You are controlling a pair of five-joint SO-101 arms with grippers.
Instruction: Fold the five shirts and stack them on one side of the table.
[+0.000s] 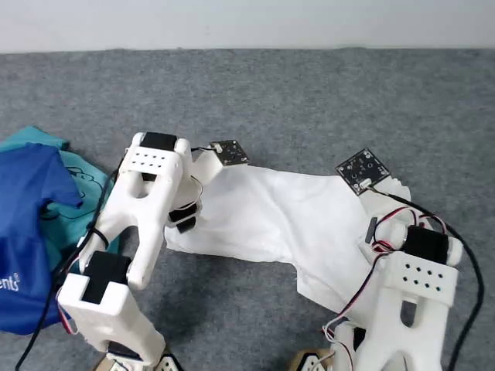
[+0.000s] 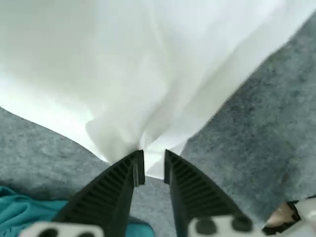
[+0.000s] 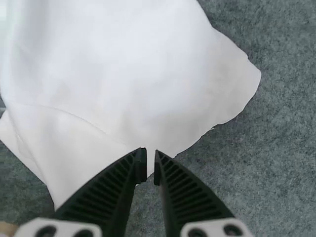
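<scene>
Grey table (image 1: 309, 93), white shirt (image 1: 271, 216) edge at left hand (image 2: 154, 158)

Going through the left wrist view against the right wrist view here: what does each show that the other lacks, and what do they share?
Left wrist view's own: the left gripper slightly open at a bunched edge of the white shirt, with a teal shirt lying close by. Right wrist view's own: the right gripper shut on a flatter edge of that shirt, near a rounded corner. Shared: the white shirt and the grey table.
</scene>
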